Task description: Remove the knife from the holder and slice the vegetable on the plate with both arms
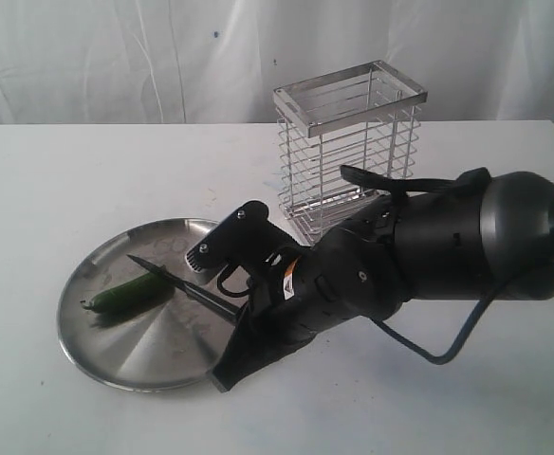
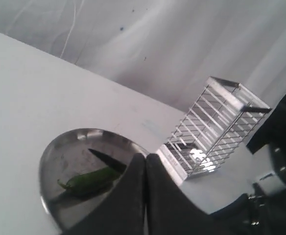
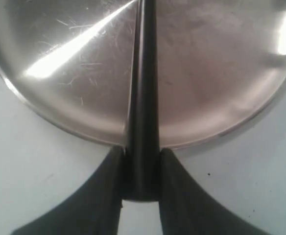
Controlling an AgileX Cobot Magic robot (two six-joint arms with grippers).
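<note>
The knife (image 1: 177, 284) lies low across the plate (image 1: 116, 372), its dark blade pointing past the tip of the vegetable (image 1: 130, 295) and touching or nearly touching it. My right gripper (image 1: 236, 311) is shut on the knife's black handle (image 3: 143, 122) just off the plate's (image 3: 216, 63) rim; its fingers (image 3: 106, 196) clamp both sides. My left gripper (image 2: 146, 160) is shut with nothing in it and looks across the table at the plate (image 2: 59, 147), the vegetable (image 2: 86, 180) and the blade (image 2: 106, 159). The left arm does not show in the exterior view.
The holder (image 1: 348, 152) stands behind the right arm near the table's back edge, and it is also in the left wrist view (image 2: 216, 127). A white curtain hangs behind the white table (image 1: 49, 190). A black cable (image 1: 443, 351) loops under the right arm.
</note>
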